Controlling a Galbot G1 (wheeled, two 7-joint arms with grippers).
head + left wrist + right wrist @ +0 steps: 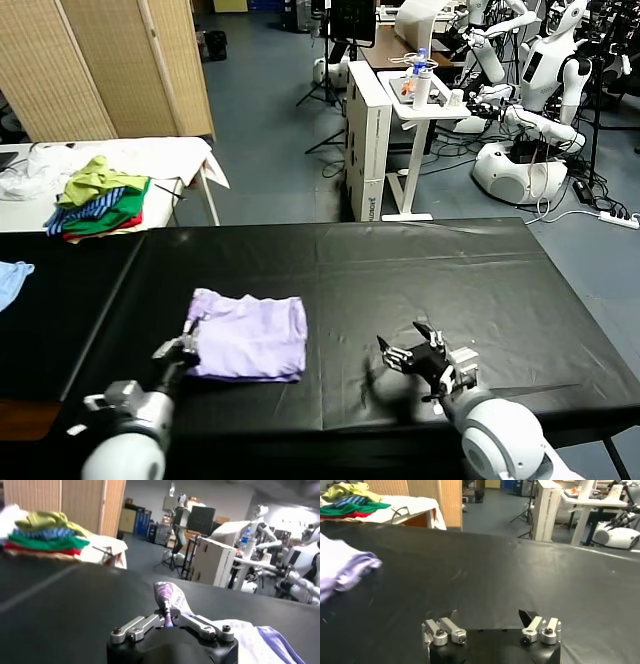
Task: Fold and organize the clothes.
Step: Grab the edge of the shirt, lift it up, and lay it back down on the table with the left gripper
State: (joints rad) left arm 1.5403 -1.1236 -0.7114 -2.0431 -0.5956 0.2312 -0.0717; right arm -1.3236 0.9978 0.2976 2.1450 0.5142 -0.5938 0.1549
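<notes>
The clothes, a lavender T-shirt (pixel 250 333), lie folded into a rough rectangle on the black table (pixel 420 270), left of centre. My left gripper (pixel 187 343) sits at the shirt's left edge, shut on a pinch of the lavender fabric (pixel 167 602), which stands up between the jaws in the left wrist view. My right gripper (pixel 412 355) hovers low over bare table to the right of the shirt, open and holding nothing. In the right wrist view the shirt's edge (pixel 345 567) lies well off to one side of the open right gripper (pixel 487 617).
A pile of green, yellow, striped and red garments (pixel 100 200) rests on a white table at the back left. A light blue cloth (pixel 12 280) lies at the far left edge. White desks, robots and cables (pixel 520 110) fill the room beyond the table.
</notes>
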